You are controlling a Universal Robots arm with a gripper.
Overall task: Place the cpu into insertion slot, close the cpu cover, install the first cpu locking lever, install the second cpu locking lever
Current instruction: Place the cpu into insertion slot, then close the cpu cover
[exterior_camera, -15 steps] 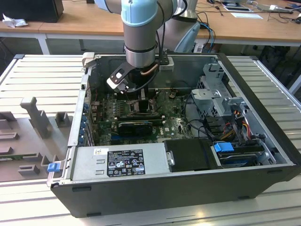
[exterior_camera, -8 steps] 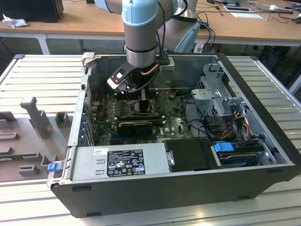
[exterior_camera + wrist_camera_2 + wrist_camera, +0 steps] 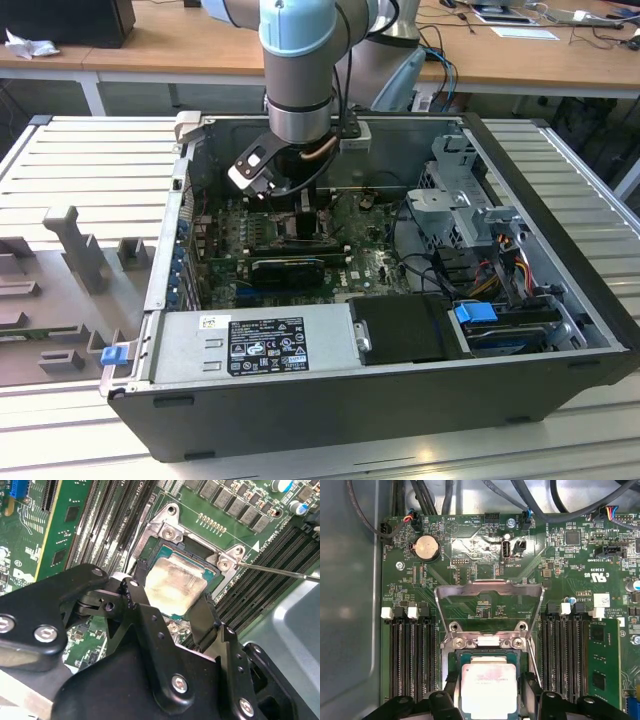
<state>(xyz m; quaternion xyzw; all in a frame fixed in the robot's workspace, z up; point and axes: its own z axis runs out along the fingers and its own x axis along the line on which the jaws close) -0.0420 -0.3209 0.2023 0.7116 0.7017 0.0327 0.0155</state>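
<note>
Exterior view first: the grey robot arm (image 3: 298,70) reaches down into the open black computer case (image 3: 560,290) lying on its side on the slatted metal bench (image 3: 90,160). Its black gripper (image 3: 298,205) is low over the green motherboard (image 3: 375,262), nearer the case's far wall than the silver power supply box (image 3: 255,345) along the near wall.

Both wrist views are where it gets clear. The cpu (image 3: 175,587), a small flat square chip with a pale silver-grey metal top, is sitting right in the insertion slot (image 3: 145,560), the square black-framed socket on the board. As far as I can see it lies flat and lined up with the frame. The gripper (image 3: 170,604) is open around it, one black finger (image 3: 136,597) beside one edge of the chip and the other beside the opposite edge. The first wrist view shows the same thing, with the cpu (image 3: 488,690) sitting between the two fingertips.

The cpu cover (image 3: 488,585), a thin silvery metal frame with a square opening, is flipped up and back on its hinge, standing clear of the chip, so the socket is uncovered. A thin silvery wire lever (image 3: 280,572) sticks out sideways from one socket corner, over the long black memory slots (image 3: 260,592). More of those slots (image 3: 412,660) run along both sides of the socket.
</note>
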